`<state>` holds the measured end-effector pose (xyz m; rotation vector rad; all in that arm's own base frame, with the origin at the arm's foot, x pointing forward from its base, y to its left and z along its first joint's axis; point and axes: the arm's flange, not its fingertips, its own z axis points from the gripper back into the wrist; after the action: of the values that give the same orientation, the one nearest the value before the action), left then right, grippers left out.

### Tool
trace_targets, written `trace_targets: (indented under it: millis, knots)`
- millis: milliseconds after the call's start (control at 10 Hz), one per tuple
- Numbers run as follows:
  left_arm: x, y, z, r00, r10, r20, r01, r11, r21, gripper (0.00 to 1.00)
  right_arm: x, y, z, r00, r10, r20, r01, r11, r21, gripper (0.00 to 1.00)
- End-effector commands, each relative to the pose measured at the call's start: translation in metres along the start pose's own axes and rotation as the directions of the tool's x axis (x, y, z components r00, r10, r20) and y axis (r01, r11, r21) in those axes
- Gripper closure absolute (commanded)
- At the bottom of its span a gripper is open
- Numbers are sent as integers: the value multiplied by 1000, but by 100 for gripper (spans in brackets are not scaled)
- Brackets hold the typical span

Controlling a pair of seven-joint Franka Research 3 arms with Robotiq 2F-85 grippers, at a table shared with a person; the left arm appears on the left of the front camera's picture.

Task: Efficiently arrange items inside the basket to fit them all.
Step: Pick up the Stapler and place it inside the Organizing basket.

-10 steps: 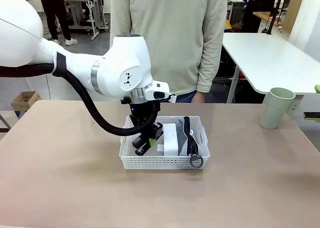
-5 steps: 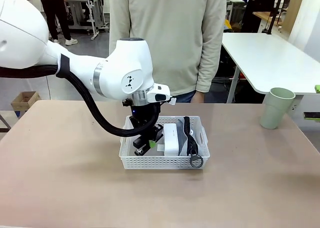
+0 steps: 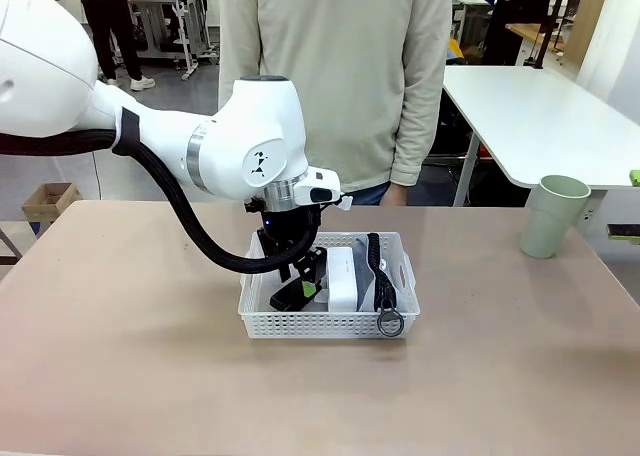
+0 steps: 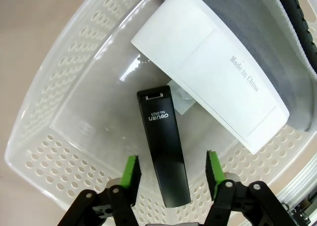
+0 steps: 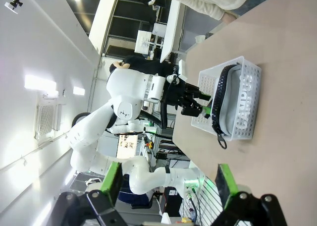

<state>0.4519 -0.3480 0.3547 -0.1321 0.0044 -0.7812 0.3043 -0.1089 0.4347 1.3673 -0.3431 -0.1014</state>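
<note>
The basket (image 3: pixel 320 325) sits on the table (image 3: pixel 130 356) a little left of the middle, toward the far side. Three of the items lie in it. The grey pouch (image 3: pixel 387 276) fills its right side, and the black strap (image 3: pixel 374 261) runs along the top of the pouch, with its ring hanging over the front wall. The white box (image 3: pixel 343 276) rests against the pouch in the middle. The stapler (image 4: pixel 163 146) lies flat on the floor of the left part, just beside the box, one end pointing at the box's lower edge. The pale green cup (image 3: pixel 553 216) is outside the basket. It stands upright near the table's far right edge, well apart from the rest.

The left claw (image 4: pixel 172 159) reaches down into the basket's left part. Its fingers are spread wide, one green pad on each side of the stapler, with a clear gap on both sides — it has hold of nothing. In the front view the left arm comes in from the left and bends down over the basket's rear left corner.

The right claw (image 5: pixel 168 181) is held well away from the table. Its fingers are also wide apart and hold nothing, and from there the basket shows far off, with the pouch's plain grey side and the black strap in view.

A person (image 3: pixel 340 76) in a cream sweater stands at the far side of the table, just behind the basket.
</note>
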Motion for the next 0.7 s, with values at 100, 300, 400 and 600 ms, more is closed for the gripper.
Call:
trace_targets:
  millis: [100, 300, 400, 600]
  knots:
    - [-5, 2, 20, 999, 13, 35, -14, 1000, 15, 0, 2, 2, 0, 1000, 13, 8, -13, 1000, 18, 0]
    - [-25, 6, 58, 996, -5, 94, 7, 1000, -21, 0, 2, 2, 0, 1000, 13, 8, -13, 1000, 18, 0]
    - [-43, 13, 84, 992, -23, 124, 33, 997, -76, 0, 2, 2, 0, 1000, 13, 8, -13, 1000, 18, 0]
    - [-101, 40, 135, 980, -41, 193, 82, 975, -207, 0, 2, 2, 0, 1000, 13, 8, -13, 1000, 18, 0]
